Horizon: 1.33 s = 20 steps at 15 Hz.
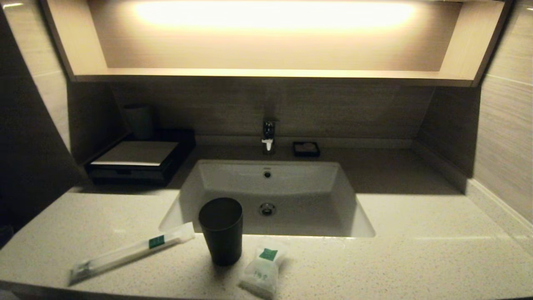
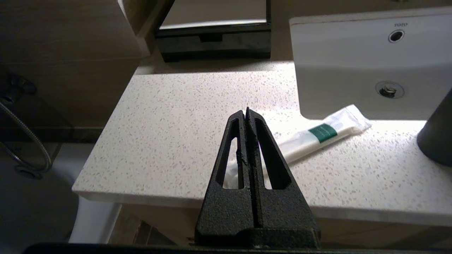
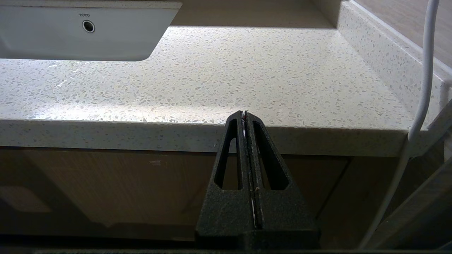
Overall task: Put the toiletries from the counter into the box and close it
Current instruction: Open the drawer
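Observation:
Two toiletries lie near the front edge of the pale speckled counter (image 1: pixel 416 258): a long thin packet (image 1: pixel 131 252) (image 2: pixel 317 135) with a green label, and a small white pouch (image 1: pixel 263 268). The black box (image 1: pixel 137 160) (image 2: pixel 213 38) with a pale top stands at the back left, its drawer pushed in. My left gripper (image 2: pixel 246 110) is shut and empty, in front of the counter edge near the long packet. My right gripper (image 3: pixel 244 113) is shut and empty, low by the counter's front edge on the right. Neither gripper appears in the head view.
A dark tumbler (image 1: pixel 221 230) stands between the two packets, in front of the sunken white basin (image 1: pixel 316 183). A tap (image 1: pixel 268 135) and a tiny black dish (image 1: pixel 306 148) sit behind the basin. Another cup (image 1: pixel 139 120) stands behind the box. A white cable (image 3: pixel 422 91) hangs at the right.

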### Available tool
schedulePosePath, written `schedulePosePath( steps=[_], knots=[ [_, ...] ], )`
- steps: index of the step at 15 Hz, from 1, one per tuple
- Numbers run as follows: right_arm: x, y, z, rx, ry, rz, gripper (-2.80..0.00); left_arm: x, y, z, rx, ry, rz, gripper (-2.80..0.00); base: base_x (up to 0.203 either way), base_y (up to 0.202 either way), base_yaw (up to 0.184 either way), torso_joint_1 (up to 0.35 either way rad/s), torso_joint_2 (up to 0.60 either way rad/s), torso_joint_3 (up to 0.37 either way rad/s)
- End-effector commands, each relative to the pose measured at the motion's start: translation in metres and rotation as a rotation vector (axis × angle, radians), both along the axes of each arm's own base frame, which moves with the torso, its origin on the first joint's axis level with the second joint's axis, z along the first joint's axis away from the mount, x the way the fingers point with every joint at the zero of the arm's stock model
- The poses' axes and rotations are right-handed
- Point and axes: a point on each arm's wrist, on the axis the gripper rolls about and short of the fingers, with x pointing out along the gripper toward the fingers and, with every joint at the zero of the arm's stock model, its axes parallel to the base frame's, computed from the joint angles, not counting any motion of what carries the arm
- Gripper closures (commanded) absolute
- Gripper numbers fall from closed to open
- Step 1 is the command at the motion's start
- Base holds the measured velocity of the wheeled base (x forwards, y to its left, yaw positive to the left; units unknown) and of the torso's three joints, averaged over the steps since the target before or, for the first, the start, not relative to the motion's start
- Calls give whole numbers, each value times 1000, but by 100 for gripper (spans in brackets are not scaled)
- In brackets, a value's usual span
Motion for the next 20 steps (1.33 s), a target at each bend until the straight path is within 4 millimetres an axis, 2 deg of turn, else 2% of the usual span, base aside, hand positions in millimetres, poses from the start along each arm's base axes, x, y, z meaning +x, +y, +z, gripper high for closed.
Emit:
schedulePosePath(
  steps=[1, 20],
  knots=[
    [0, 0, 0, 0, 2, 1, 0, 6, 0, -2, 1, 22, 1, 0, 0, 0, 0, 0, 0, 0],
    [0, 0, 0, 0, 2, 1, 0, 40, 1, -5, -30, 85, 8, 0, 0, 0, 0, 0, 0, 0]
  ],
)
